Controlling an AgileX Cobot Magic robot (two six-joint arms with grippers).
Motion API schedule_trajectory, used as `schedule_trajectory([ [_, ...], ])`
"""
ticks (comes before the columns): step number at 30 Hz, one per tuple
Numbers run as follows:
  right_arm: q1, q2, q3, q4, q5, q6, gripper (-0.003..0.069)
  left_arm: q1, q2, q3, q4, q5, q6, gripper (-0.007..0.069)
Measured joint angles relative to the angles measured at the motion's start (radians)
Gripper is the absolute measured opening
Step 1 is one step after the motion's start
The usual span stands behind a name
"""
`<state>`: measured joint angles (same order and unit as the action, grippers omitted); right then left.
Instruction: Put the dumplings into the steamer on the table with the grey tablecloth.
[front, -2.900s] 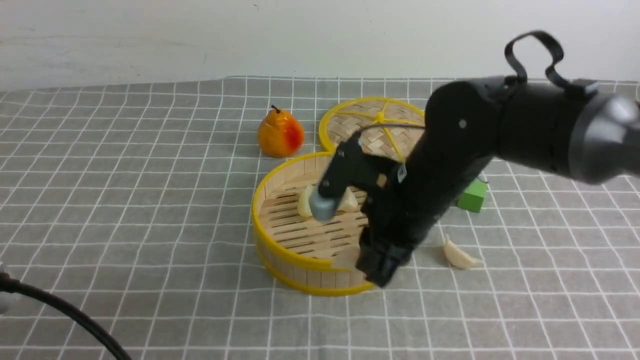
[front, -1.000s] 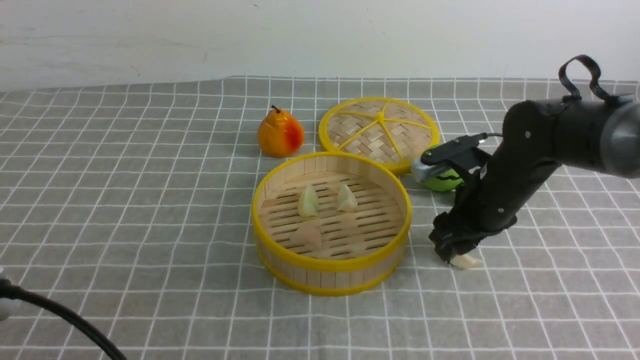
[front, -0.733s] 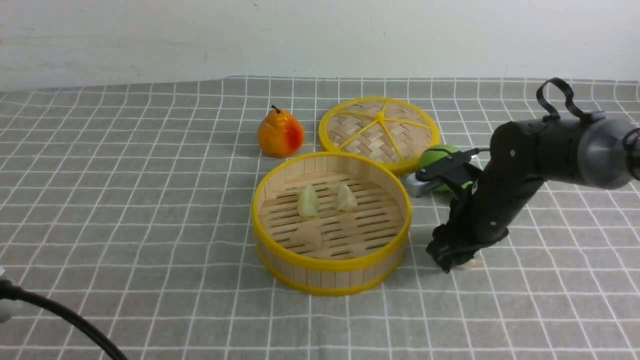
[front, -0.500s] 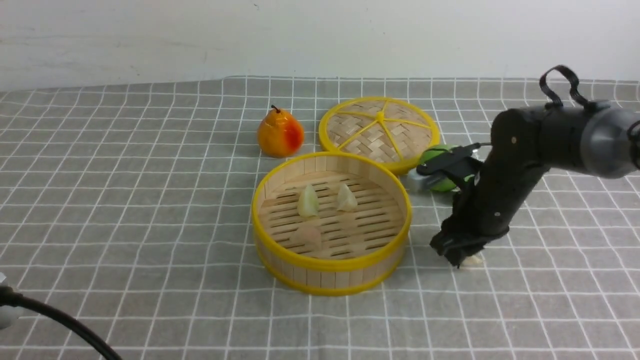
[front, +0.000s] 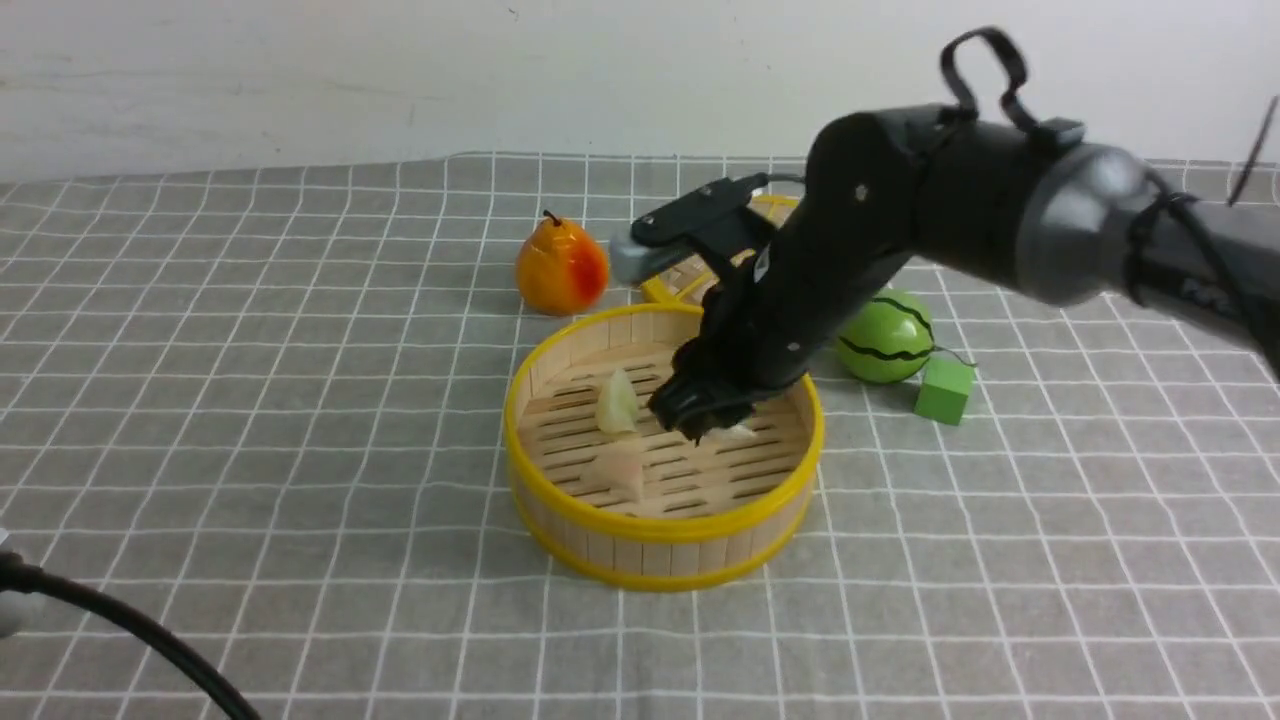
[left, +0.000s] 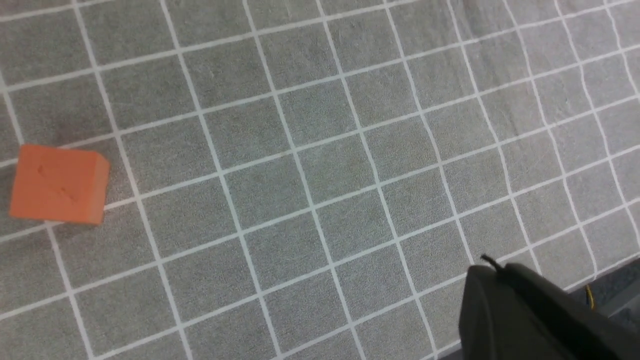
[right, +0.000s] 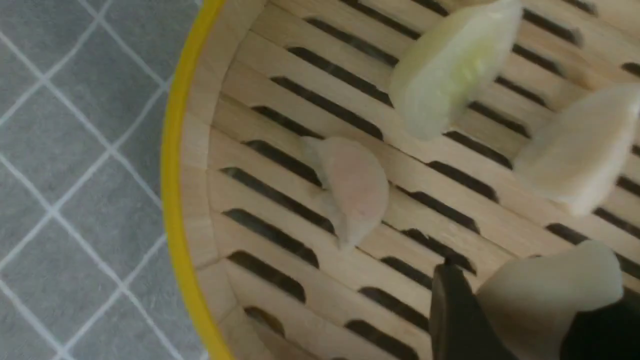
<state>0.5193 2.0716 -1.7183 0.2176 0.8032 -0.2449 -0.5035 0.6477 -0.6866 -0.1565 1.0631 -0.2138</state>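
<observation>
Right wrist view gives me four dumplings (right: 352, 192): three lie on the floor of the single steamer (right: 172, 150), and the fourth dumpling (right: 550, 285) is gripped in my right pincer (front: 705, 416) just above it. My left pincer (left: 520, 310) hangs closed over the bench (left: 300, 175).

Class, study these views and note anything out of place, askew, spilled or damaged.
Nothing stands out. Three dumplings lie inside the steamer, and the right gripper holds the fourth dumpling over its floor. Nothing looks spilled or broken.
</observation>
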Motion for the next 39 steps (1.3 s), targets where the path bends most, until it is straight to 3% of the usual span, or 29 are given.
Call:
schedule_trajectory([
  [4,0.003,0.072,0.000,-0.005,-0.044,0.027,0.0251,0.000,-0.061,0.031,0.006,-0.037,0.000,0.0014],
  [11,0.003,0.084,-0.004,-0.010,-0.059,0.048,0.0457,0.000,-0.296,0.169,0.052,-0.188,0.000,0.0015],
  [15,0.003,0.038,-0.013,-0.013,-0.002,0.049,0.0490,0.000,-0.370,0.200,0.066,-0.283,0.000,0.0017],
  [18,0.003,-0.059,-0.014,-0.013,0.044,0.049,0.0425,0.000,-0.384,0.205,0.067,-0.338,0.000,0.0019],
  [25,0.003,-0.423,0.197,-0.010,0.011,0.048,0.0024,0.000,-0.387,0.206,0.068,-0.357,0.000,0.0027],
  [28,0.003,-0.585,0.356,-0.008,-0.059,0.048,-0.0019,0.000,-0.387,0.206,0.069,-0.357,0.000,0.0028],
  [39,0.003,-1.127,0.821,0.033,-0.323,0.048,-0.0017,0.000,-0.387,0.206,0.069,-0.357,0.000,0.0039],
])
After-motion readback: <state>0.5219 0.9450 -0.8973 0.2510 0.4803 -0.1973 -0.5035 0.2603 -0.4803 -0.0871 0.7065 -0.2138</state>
